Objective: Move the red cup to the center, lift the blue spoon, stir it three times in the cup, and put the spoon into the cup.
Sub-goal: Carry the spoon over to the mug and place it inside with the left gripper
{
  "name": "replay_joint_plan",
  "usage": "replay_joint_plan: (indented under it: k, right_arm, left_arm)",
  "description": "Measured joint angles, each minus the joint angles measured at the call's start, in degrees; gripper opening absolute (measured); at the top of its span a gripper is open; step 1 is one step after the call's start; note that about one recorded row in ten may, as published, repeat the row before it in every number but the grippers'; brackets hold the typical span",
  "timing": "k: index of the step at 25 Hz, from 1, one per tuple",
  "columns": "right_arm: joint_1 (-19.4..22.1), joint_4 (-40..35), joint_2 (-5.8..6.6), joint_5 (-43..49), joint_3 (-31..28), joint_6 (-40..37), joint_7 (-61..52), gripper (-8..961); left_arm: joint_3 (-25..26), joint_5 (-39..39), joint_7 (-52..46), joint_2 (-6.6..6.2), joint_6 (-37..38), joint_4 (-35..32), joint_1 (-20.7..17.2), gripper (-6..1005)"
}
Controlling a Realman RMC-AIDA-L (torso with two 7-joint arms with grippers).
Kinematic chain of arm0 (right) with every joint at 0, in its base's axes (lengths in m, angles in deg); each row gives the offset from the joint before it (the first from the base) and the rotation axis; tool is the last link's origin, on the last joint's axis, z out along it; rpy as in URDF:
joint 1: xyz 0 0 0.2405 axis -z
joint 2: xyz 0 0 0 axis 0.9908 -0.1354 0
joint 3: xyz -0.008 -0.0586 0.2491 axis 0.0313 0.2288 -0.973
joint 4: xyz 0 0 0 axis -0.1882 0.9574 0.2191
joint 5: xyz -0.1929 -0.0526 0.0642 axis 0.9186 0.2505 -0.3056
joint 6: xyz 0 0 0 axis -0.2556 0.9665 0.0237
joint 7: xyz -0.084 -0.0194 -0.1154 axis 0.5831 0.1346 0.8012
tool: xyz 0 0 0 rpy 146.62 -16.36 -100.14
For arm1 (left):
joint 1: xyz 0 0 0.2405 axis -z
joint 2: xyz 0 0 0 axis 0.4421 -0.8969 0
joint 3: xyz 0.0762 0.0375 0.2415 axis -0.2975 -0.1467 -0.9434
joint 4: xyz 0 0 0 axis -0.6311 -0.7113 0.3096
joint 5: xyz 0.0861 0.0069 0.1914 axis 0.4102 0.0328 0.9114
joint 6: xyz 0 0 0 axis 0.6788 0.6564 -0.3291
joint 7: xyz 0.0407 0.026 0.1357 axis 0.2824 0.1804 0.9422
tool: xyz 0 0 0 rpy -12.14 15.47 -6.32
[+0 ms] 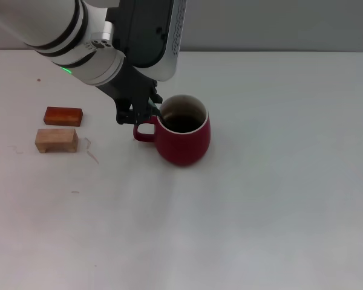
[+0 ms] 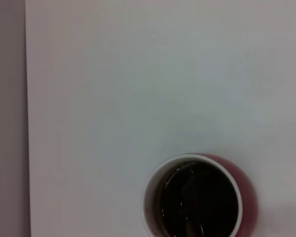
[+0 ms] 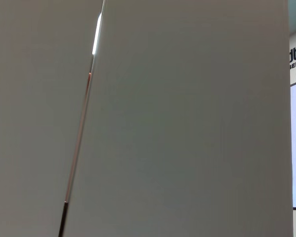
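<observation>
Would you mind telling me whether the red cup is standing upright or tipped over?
Upright: the red cup stands on its base on the table, mouth facing up, with the left pincer at its handle.

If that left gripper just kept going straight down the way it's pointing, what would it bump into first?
Probably the red cup: the left gripper hangs right over its handle and near rim, so it would likely hit those before the white table. Exact depth is hard to judge.
</observation>
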Motion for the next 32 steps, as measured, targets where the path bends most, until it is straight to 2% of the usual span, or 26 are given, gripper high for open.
replay_joint_plan:
  k: [9,14,23,32]
  right_arm:
    - [0.0,-0.1,0.01,0.1,0.0,-0.2,0.0,683]
    - [0.4,-0.1,0.0,0.2,0.0,-0.7,0.0,683]
    - [0.7,0.0,-0.07,0.2,0.1,-1.1,0.0,683]
    - [1.2,0.5,-0.19,0.2,0.1,-1.3,0.0,682]
  left_arm:
    - [-0.1,-1.0,-0.6,0.11,3.6,-1.3,-0.1,138]
    - [-0.3,-5.3,-0.4,0.09,3.4,-1.3,-0.3,138]
    - [-1.7,-8.7,0.0,0.07,-4.2,1.1,-0.9,137]
    - [-3.9,-6.3,-0.5,0.09,-9.8,4.7,-1.3,137]
